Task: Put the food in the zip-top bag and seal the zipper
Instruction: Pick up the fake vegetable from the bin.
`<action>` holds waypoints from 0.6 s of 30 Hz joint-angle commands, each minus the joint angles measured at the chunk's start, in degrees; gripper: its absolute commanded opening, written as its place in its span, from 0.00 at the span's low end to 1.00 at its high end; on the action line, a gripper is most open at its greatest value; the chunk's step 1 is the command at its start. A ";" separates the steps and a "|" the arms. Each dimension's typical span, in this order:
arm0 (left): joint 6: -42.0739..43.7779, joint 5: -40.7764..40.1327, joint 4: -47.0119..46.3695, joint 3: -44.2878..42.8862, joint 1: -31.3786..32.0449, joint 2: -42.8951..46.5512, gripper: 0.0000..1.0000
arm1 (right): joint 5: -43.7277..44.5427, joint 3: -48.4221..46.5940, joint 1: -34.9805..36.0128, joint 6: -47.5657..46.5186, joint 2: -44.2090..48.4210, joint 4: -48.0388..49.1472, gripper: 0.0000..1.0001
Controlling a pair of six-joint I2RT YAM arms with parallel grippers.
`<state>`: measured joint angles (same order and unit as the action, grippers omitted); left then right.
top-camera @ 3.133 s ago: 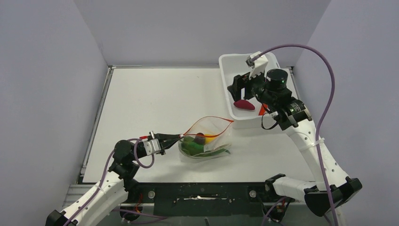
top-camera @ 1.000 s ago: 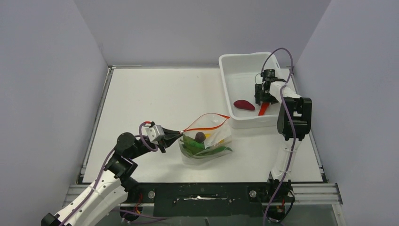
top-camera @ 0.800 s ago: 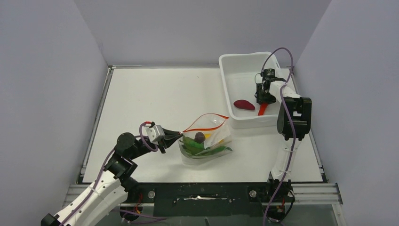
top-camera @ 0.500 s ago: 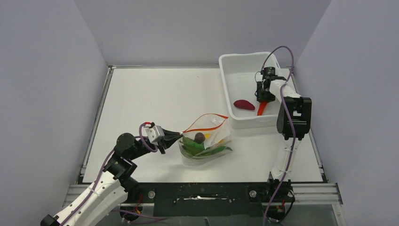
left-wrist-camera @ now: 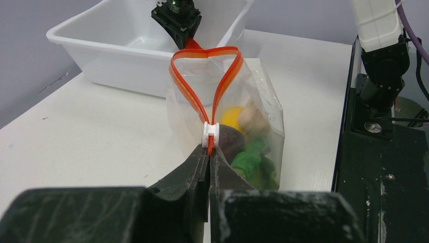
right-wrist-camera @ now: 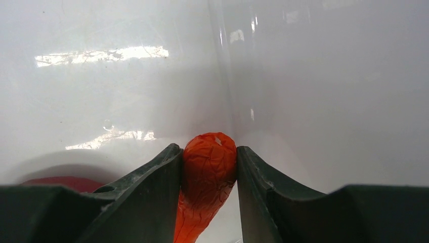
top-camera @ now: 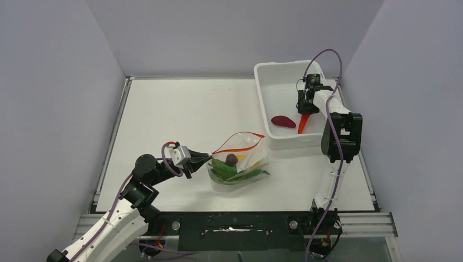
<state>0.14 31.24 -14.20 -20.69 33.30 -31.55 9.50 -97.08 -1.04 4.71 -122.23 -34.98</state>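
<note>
— While your left gripper [left-wrist-camera: 208, 152] pinches the zipper [left-wrist-camera: 195, 96] end just below the white slider [left-wrist-camera: 209, 134], why does the bag [top-camera: 240, 158] stand open?
— You hold that corner with the jaws pressed together so the mouth forms an open loop, its far end toward the tub [top-camera: 273, 76]. The yellow lump [left-wrist-camera: 231, 117] and green pieces [left-wrist-camera: 250, 159] already lie inside. The bag rests on the table [top-camera: 180, 114], just beside the tub's near left corner.
— And your right gripper [top-camera: 304, 106]?
— Its jaws clamp the cone [right-wrist-camera: 207, 167] by the thick end, tip hanging down, inside the tub near its right wall. Whether the tip touches the floor cannot be told. Gripping the wide end likely leaves the narrow tip free to enter the mouth first.
— What is left?
— One maroon piece [top-camera: 283, 121] lies on the tub floor, beside the cone. Carry the cone over the rim to the loop, release it, fetch the maroon piece, then run the slider along the zipper.
</note>
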 commanded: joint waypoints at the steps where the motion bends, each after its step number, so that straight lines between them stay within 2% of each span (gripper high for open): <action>1: 0.48 -1.46 -0.83 -3.89 0.16 0.79 0.00 | -0.27 -2.64 0.49 -0.97 6.99 0.46 0.22; 10: 0.91 -3.10 -2.10 -5.57 0.14 -0.05 0.00 | 0.62 -1.03 2.22 -1.49 14.35 3.20 0.21; 18: -0.67 -1.72 -5.87 -4.45 0.19 -1.13 0.00 | 4.07 7.46 5.00 -1.73 23.29 12.66 0.21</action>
<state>0.47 29.15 -14.15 -22.81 33.30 -32.51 11.09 -93.12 2.92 3.46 -104.51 -29.89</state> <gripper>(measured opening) 0.008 0.396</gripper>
